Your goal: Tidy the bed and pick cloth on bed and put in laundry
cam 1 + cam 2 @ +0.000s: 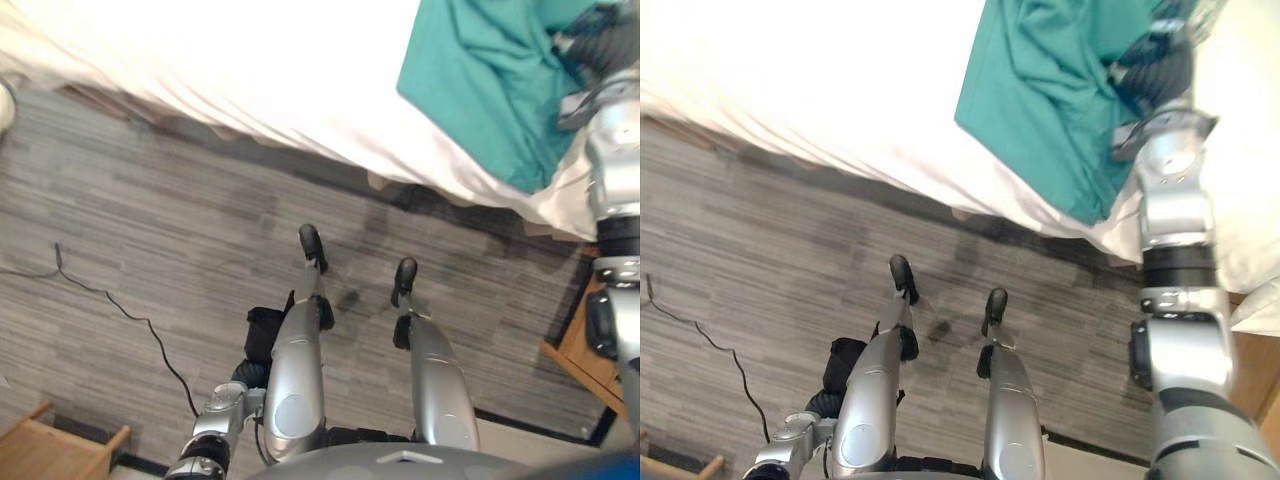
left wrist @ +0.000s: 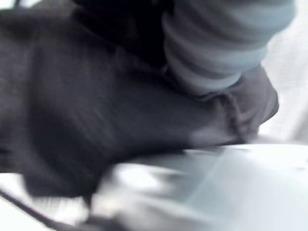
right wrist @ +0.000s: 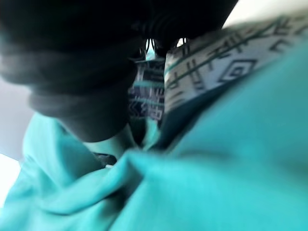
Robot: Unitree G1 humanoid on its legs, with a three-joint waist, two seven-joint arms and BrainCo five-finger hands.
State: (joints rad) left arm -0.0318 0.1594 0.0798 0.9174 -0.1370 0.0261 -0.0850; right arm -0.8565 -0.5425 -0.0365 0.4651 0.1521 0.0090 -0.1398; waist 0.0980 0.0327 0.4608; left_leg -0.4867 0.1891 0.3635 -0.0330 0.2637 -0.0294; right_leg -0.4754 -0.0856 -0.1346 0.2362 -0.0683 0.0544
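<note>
Teal cloth (image 1: 1040, 90) lies rumpled on the bed (image 1: 820, 70), its lower tip reaching almost to the mattress edge nearest me. My R hand (image 1: 1155, 65) is down at the cloth's right side, dark cover up, touching or sunk into the folds. The fingers are hidden by the fabric, so I can't tell if they're spread or pinching anything. R wrist cam has teal folds right up against the cover, w/ a strip of patterned fabric (image 3: 226, 62) just beside them; can't tell if that's part of the same garment or sth else. L hand (image 1: 264, 333) hangs low over the floor (image 1: 120, 200), well apart from the bed; can't make out its fingers either.

Handling, my guess: light, soft, limp, no stiffness at all, so it'll sag and trail once lifted. Not fragile. Prob not slippery, but the white sheet (image 1: 250, 60) under it may drag along. I'd bunch a thick fold near the middle rather than a single-layer edge, so it comes up as one wad and doesn't unfurl. Must check the grip has teal only, not sheet.
</note>
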